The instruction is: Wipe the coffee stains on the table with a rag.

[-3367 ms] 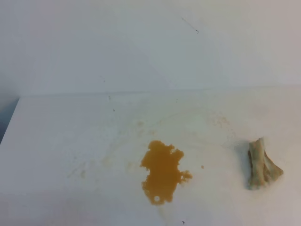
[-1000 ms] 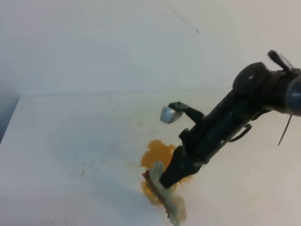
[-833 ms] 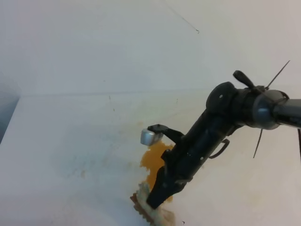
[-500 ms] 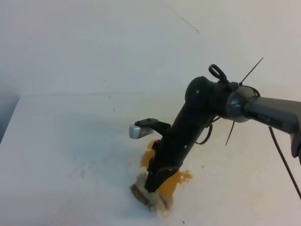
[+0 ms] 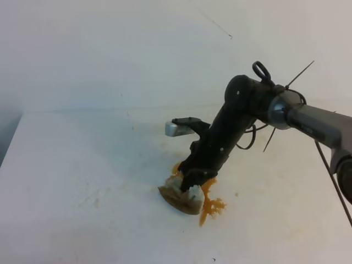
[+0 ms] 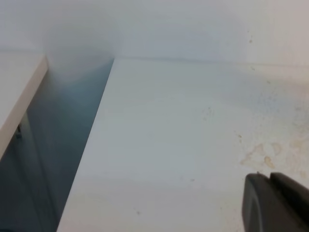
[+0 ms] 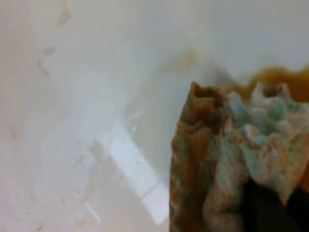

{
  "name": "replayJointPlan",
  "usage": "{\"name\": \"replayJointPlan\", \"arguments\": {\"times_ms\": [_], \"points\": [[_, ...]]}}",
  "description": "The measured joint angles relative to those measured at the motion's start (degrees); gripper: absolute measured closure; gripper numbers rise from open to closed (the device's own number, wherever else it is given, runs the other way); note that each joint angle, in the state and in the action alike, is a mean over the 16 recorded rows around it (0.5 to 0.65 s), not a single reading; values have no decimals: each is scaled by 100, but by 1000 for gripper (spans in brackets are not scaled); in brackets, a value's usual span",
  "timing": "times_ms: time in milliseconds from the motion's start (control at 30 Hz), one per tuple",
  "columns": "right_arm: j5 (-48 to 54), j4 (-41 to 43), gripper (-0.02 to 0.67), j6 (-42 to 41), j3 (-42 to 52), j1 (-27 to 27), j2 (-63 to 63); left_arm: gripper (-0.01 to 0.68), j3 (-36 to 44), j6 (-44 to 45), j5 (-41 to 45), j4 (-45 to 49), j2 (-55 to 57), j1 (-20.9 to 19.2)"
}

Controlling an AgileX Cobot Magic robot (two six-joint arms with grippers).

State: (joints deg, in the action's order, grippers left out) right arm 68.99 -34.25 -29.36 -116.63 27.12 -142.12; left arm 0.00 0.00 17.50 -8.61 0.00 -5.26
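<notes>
Clearly, the right end effector (image 5: pixel 186 186) was clamped on the rag (image 5: pixel 180 198), pressed on the desk (image 5: pixel 77 165) at the stain's (image 5: pixel 210 204) left edge, the remaining coffee lying just right of it.

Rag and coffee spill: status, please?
Right tool shut on the rag, pressed to the table. Coffee stains partly smeared, streak remains right of rag. Left tool parked clear. Nothing in the way.
</notes>
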Motion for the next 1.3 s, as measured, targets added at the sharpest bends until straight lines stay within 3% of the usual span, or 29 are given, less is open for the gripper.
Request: {"name": "replayJointPlan", "arguments": {"times_ms": [500,967,1300], "points": [[-55,-197,626,89,-701,-287,-133,673,0,0,0,0,0,0],[-254,-1306,627,100,-1551,-19,-420,673,0,0,0,0,0,0],[-441,-1233,627,469,-1596,-22,-874,673,0,0,0,0,0,0]]}}
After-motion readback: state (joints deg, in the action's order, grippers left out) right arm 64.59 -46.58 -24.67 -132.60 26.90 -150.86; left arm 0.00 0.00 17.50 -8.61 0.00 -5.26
